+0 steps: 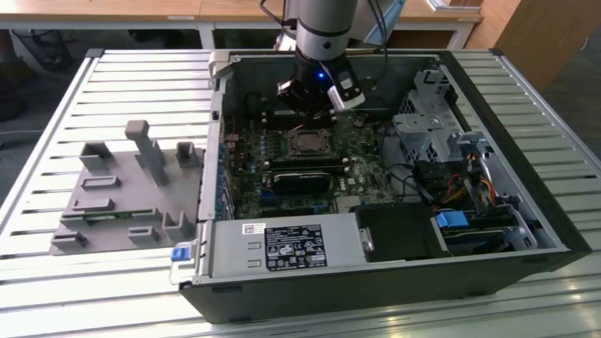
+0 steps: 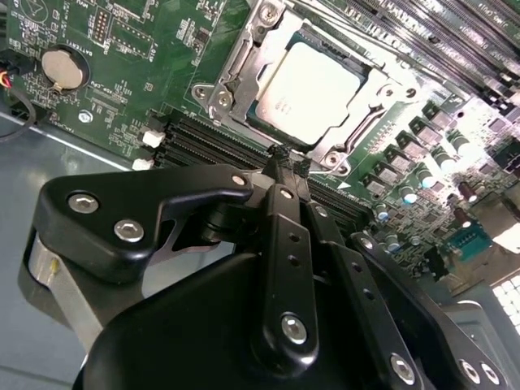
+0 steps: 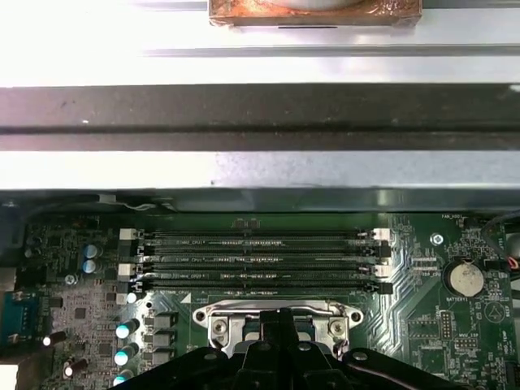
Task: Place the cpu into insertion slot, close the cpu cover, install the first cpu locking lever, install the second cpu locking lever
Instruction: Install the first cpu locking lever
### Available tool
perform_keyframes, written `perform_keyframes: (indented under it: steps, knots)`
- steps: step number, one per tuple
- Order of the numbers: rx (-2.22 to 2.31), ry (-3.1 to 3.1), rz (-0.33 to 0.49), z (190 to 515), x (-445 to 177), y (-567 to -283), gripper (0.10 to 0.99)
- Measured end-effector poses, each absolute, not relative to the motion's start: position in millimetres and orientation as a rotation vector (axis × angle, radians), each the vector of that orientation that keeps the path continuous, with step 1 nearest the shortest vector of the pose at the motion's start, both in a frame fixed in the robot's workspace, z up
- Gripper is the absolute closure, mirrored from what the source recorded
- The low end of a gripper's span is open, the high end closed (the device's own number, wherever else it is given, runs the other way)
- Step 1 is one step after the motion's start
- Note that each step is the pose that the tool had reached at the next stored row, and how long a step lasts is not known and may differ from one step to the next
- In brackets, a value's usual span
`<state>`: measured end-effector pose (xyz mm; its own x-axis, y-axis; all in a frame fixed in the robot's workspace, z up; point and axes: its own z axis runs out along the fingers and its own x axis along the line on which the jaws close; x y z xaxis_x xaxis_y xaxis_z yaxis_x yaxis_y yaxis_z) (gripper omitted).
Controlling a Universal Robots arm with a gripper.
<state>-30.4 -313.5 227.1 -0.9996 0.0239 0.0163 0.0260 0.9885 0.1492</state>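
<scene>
The cpu (image 2: 313, 85) lies flat in the insertion slot (image 2: 213, 99) on the green motherboard, its silvery top facing up. The silver cpu cover (image 2: 244, 58) lies down around the chip, which shows through its window. My gripper (image 2: 286, 154) is shut with nothing between its fingers, and its tips hover just off the socket's edge, on the side of the memory slots. In the exterior view the gripper (image 1: 308, 116) hangs over the far side of the socket (image 1: 305, 143), inside the open computer case. In the first wrist view the gripper (image 3: 280, 313) partly hides the socket's metal frame (image 3: 218, 327).
Long black memory slots (image 3: 260, 260) run beside the socket, close to the case wall (image 3: 260, 171). A coin battery (image 3: 465, 279) and capacitors (image 3: 123, 331) stand on the board. The power supply (image 1: 286, 246) and drive cage (image 1: 427, 134) crowd the case. A grey fixture (image 1: 122, 190) sits at the exterior view's left.
</scene>
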Motion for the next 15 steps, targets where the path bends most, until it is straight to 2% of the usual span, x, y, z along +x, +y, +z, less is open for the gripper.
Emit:
perform_keyframes:
  steps: [15]
  knots:
    - [-0.024, -3.118, -0.234, 224.0, -30.5, -306.8, 0.98]
